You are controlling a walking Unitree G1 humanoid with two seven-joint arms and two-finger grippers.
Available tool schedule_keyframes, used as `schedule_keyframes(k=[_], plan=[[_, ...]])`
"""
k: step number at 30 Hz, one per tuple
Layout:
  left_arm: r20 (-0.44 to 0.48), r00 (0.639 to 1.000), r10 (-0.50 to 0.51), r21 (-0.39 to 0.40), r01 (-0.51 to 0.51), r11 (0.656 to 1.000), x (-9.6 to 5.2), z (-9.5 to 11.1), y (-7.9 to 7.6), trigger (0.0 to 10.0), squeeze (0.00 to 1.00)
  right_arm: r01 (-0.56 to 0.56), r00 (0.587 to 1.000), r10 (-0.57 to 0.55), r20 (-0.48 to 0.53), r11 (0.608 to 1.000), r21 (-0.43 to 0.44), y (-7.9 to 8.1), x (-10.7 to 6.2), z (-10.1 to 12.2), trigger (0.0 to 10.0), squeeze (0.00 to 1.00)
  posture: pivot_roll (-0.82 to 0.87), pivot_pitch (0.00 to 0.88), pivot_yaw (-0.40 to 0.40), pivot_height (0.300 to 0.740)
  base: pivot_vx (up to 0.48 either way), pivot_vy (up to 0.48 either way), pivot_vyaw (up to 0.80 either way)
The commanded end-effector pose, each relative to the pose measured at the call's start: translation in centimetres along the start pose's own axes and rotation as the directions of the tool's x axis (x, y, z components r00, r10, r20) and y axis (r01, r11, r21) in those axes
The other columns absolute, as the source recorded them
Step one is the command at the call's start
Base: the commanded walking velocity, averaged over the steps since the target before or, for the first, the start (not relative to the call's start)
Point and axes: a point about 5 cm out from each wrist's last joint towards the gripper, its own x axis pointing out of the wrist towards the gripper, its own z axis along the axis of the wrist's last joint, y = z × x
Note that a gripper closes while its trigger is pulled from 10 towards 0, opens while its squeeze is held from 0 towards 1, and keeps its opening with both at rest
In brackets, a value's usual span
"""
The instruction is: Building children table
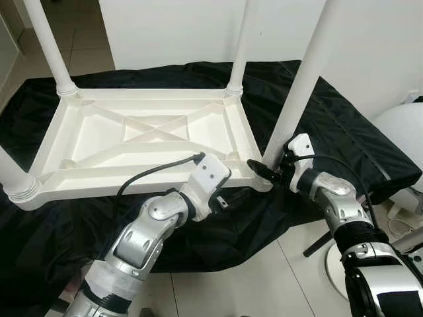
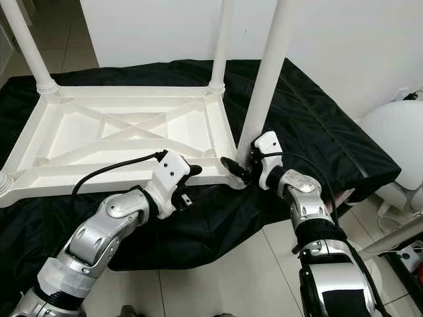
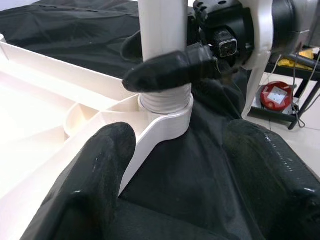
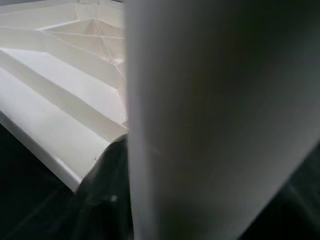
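A white children's table (image 1: 142,132) lies upside down on a black cloth, with white legs standing up from its corners. My right gripper (image 1: 268,173) is shut on the near right leg (image 1: 304,79) just above its threaded socket (image 3: 167,107); one black finger (image 3: 165,75) crosses the leg's front. In the right wrist view that leg (image 4: 215,120) is very close. My left gripper (image 3: 185,170) is open, low over the cloth beside the same corner, its fingers (image 3: 95,175) apart and holding nothing.
The black cloth (image 1: 330,125) covers a low platform before a white wall. Other legs stand at the far left (image 1: 49,46), far right (image 1: 241,46) and near left (image 1: 16,175). A white rounded object (image 1: 403,139) and cables sit on the tiled floor at right.
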Motion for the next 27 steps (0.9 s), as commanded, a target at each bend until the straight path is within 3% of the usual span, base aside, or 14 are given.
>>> schedule_keyframes(k=[1,6,7,9,10,15,18,19,22,23,25,26,27], plan=[[0.018,0.994,-0.107,0.011,0.106,0.994,0.0,0.5,-0.7,10.0,0.00,-0.040,0.998,0.041,-0.037,0.999,0.005,0.7,0.0,-1.0,0.0,0.00,-0.02,0.034,-0.040,0.740,0.000,0.000,0.00],[0.021,0.995,-0.095,0.007,0.095,0.995,0.0,0.5,-0.6,10.0,0.00,-0.040,0.998,0.041,-0.041,0.999,0.008,0.8,-0.4,-1.4,0.0,0.00,-0.02,0.033,-0.042,0.740,0.000,0.000,0.00],[0.021,0.996,-0.085,0.011,0.085,0.996,0.0,0.5,-0.5,10.0,0.00,-0.021,0.999,0.021,-0.032,1.000,0.005,0.9,-0.4,-1.4,3.1,0.00,-0.02,0.032,-0.038,0.740,0.000,0.000,0.00],[0.021,0.996,-0.085,0.011,0.085,0.996,0.0,0.5,-0.5,10.0,0.00,-0.021,0.999,0.021,-0.032,1.000,0.005,0.9,-0.4,-1.4,3.1,0.00,-0.02,0.032,-0.038,0.740,0.000,0.000,0.00],[0.019,0.997,-0.070,0.017,0.070,0.997,0.1,0.4,-0.4,10.0,0.00,-0.004,1.000,0.005,-0.024,0.999,0.036,1.0,-0.4,-1.3,10.0,0.00,-0.03,0.031,-0.036,0.740,0.000,0.000,0.00],[0.020,1.000,-0.016,0.035,0.015,0.999,0.1,0.3,0.3,10.0,0.00,0.097,0.995,-0.097,-0.005,0.994,0.054,0.9,-0.2,-0.6,10.0,0.00,-0.04,0.037,-0.032,0.740,0.000,0.000,0.00],[-0.033,0.993,0.116,0.033,-0.115,0.993,0.3,-0.4,2.2,10.0,0.00,0.317,0.948,-0.318,0.007,0.944,0.091,1.0,-0.2,0.3,10.0,0.00,-0.04,0.042,-0.034,0.740,0.000,0.000,0.00],[-0.033,0.993,0.116,0.033,-0.115,0.993,0.3,-0.4,2.2,10.0,0.00,0.317,0.948,-0.318,0.007,0.944,0.091,1.0,-0.2,0.3,10.0,0.00,-0.04,0.042,-0.034,0.740,0.000,0.000,0.00],[-0.050,0.983,0.178,0.035,-0.177,0.984,0.3,-0.7,2.9,10.0,0.00,0.463,0.884,-0.468,-0.010,0.871,0.164,2.1,-0.2,0.3,10.0,0.00,-0.04,0.043,-0.037,0.740,0.000,0.000,0.00],[-0.050,0.983,0.178,0.035,-0.177,0.984,0.3,-0.7,2.9,10.0,0.00,0.463,0.884,-0.468,-0.010,0.871,0.164,2.1,-0.2,0.3,10.0,0.00,-0.04,0.043,-0.037,0.740,0.000,0.000,0.00],[-0.038,0.980,0.197,0.053,-0.195,0.979,0.2,-0.7,3.0,10.0,0.00,0.545,0.834,-0.550,-0.030,0.816,0.193,3.4,-0.1,0.0,10.0,0.00,-0.04,0.043,-0.039,0.740,0.000,0.000,0.00],[-0.038,0.980,0.197,0.053,-0.195,0.979,0.2,-0.7,3.0,10.0,0.00,0.545,0.834,-0.550,-0.030,0.816,0.193,3.4,-0.1,0.0,10.0,0.00,-0.04,0.043,-0.039,0.740,0.000,0.000,0.00],[-0.034,0.978,0.207,0.063,-0.204,0.977,0.2,-0.6,3.0,10.0,0.00,0.602,0.793,-0.607,-0.044,0.772,0.206,4.2,-0.1,-0.2,10.0,0.00,-0.04,0.043,-0.039,0.740,0.000,0.000,0.00]])
